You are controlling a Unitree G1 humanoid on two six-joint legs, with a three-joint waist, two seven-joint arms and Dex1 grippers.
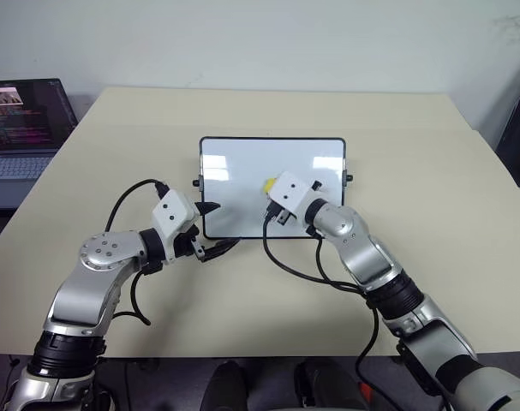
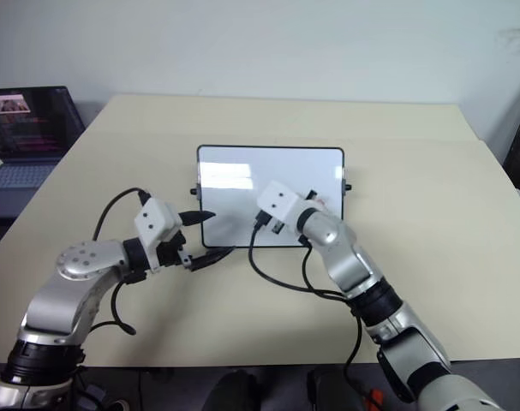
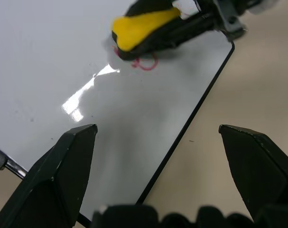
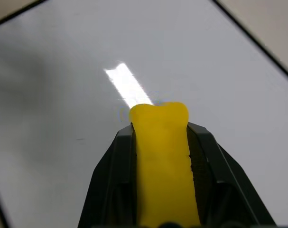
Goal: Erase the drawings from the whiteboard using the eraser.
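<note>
Yellow eraser [image 3: 144, 29] pressed on the whiteboard [image 1: 242, 171]
Right hand [image 4: 160, 142] is clenched on the eraser, touching a red drawing [image 3: 144, 62]; left hand [image 3: 158, 175] is spread wide at the board's near edge, above the counter [image 1: 431, 257].

table [image 1: 431, 257]: beige, matte | laptop [image 1: 20, 141]: open, screen lit, beside table's far-left corner | wall [image 1: 285, 43]: pale

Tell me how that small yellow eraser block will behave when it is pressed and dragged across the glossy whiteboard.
The small yellow eraser block probably gives a little: its sides look pinched where the right tool is shut on it. It looks light for its size. The glossy white board with thin black frame shows sharp glare, so the block should slide easily, and the board itself may shift.
</note>
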